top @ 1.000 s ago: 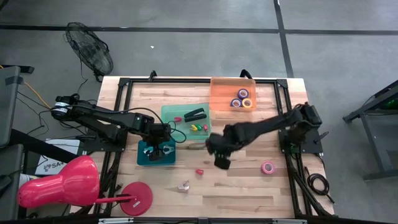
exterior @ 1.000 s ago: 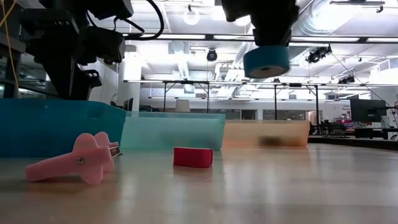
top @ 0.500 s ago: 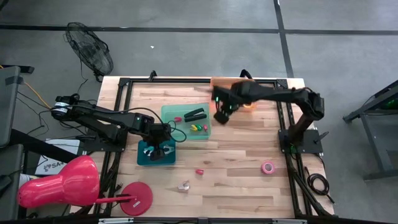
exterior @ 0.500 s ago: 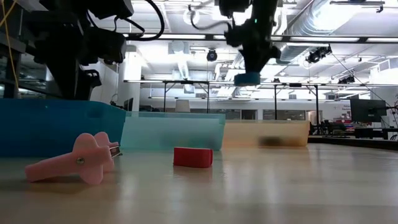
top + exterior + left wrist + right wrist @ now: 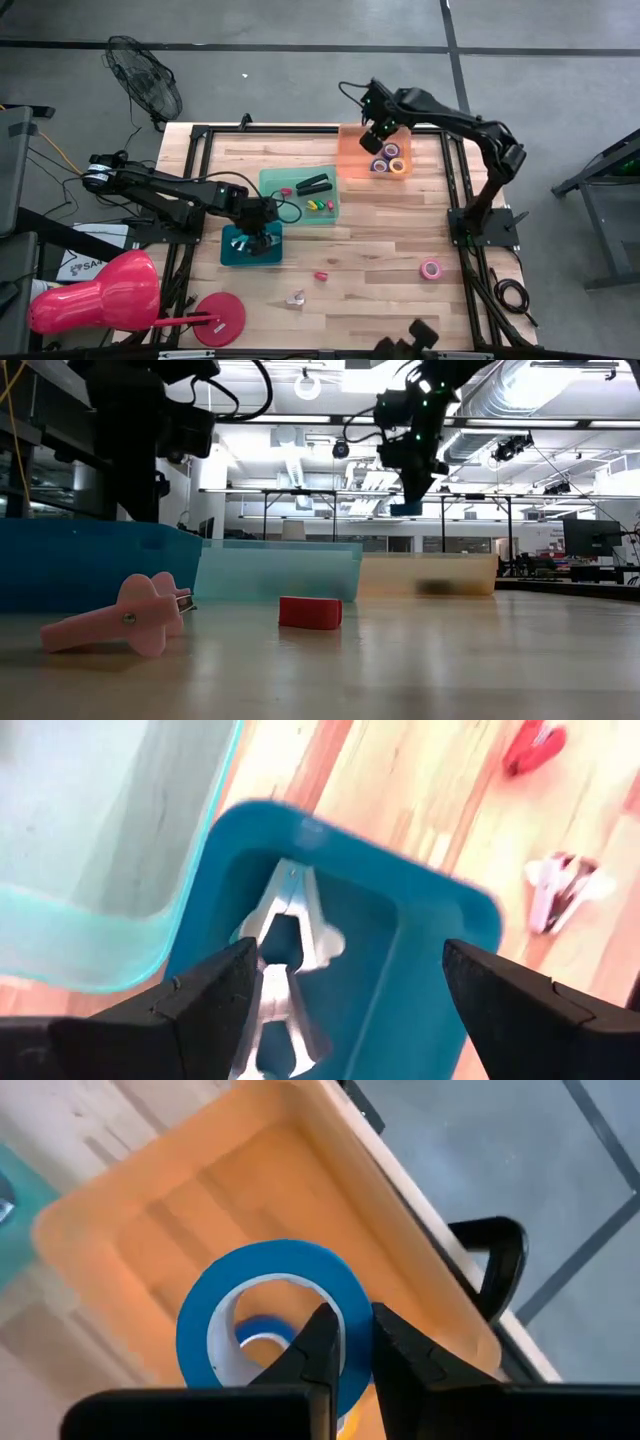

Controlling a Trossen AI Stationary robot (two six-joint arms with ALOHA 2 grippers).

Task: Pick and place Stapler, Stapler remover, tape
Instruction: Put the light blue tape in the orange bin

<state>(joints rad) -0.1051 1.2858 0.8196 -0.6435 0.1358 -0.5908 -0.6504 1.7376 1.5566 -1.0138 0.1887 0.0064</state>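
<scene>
My right gripper [image 5: 379,138] hangs over the orange bin [image 5: 355,160] at the table's far edge, shut on a blue tape roll [image 5: 262,1322], which also shows under the fingers in the low view [image 5: 406,508]. Purple and yellow tape rolls [image 5: 388,163] lie in that bin. A pink tape roll [image 5: 431,268] lies flat on the table's right side. The black stapler [image 5: 315,184] lies in the green tray [image 5: 275,180]. My left gripper [image 5: 350,1010] is open above the teal bin [image 5: 440,910], where a silver stapler remover [image 5: 287,945] lies. A pale pink stapler remover [image 5: 120,625] rests on the table near the front. My right gripper pinches the blue tape roll's ring wall [image 5: 352,1295] between its two fingers [image 5: 322,1342], one in the hole and one outside. It comes from above, pointing down. The roll is lifted clear and hangs over the orange bin's floor.
A small red block [image 5: 321,275] lies mid-table, and small coloured pieces [image 5: 318,205] sit in the green tray. A red disc [image 5: 220,318] and a large pink object [image 5: 95,295] lie at the near left corner. Bare wood shows between the bins and the near edge.
My right gripper has carried the blue tape roll from above the table's middle toward the far edge and now holds it over the orange bin, still shut on it.
</scene>
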